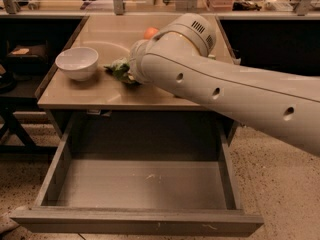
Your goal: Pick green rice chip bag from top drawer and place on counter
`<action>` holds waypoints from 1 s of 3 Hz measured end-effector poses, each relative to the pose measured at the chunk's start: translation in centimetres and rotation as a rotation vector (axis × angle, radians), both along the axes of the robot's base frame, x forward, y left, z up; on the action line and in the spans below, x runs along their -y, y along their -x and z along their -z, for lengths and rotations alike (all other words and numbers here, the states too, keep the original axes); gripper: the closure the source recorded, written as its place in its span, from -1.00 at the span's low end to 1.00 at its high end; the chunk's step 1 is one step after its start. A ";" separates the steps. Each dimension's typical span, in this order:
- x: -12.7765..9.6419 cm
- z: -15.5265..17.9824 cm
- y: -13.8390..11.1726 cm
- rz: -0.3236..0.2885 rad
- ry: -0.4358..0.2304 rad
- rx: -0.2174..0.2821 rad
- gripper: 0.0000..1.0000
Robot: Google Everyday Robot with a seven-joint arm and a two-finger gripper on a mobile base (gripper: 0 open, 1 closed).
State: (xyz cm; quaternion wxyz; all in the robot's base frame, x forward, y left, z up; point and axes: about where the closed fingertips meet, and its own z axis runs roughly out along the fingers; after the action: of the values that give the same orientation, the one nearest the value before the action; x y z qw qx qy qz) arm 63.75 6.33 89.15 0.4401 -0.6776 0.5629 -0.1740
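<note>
The robot's white arm is one of the biggest things in view. It enters from the right edge and slants up and left across the table, its rounded joint over the middle of the tabletop. The arm narrows to its left end, and the tool sits there, low over the table and almost wholly covered by the arm's own casing. The tool is open, but I cannot tell whether it is holding anything.

Below the table, the top drawer stands pulled fully out toward the camera. Its grey walls and floor are bare except for a few pale flecks on the floor, and its flat front panel runs along the bottom of the view.

The table is beige and glossy, with a faint pale arc on its far half. A white bowl stands upright near its left edge, apart from the arm.

The green rice chip bag is on the table, not in the drawer. It lies just right of the bowl, pressed up against the tool end of the arm, and only its crumpled left part shows.

A small orange object sits farther back on the table, partly hidden behind the arm's joint.
</note>
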 end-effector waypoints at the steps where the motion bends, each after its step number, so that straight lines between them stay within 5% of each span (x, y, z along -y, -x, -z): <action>1: 0.0 0.0 0.0 0.000 0.000 0.000 -0.76; 2: 0.0 0.0 0.0 0.000 0.000 0.000 -1.00; 3: 0.0 0.0 0.0 0.000 0.000 0.000 -1.00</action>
State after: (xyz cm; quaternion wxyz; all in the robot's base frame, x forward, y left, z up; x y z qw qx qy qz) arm 63.74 6.34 89.16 0.4401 -0.6777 0.5628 -0.1741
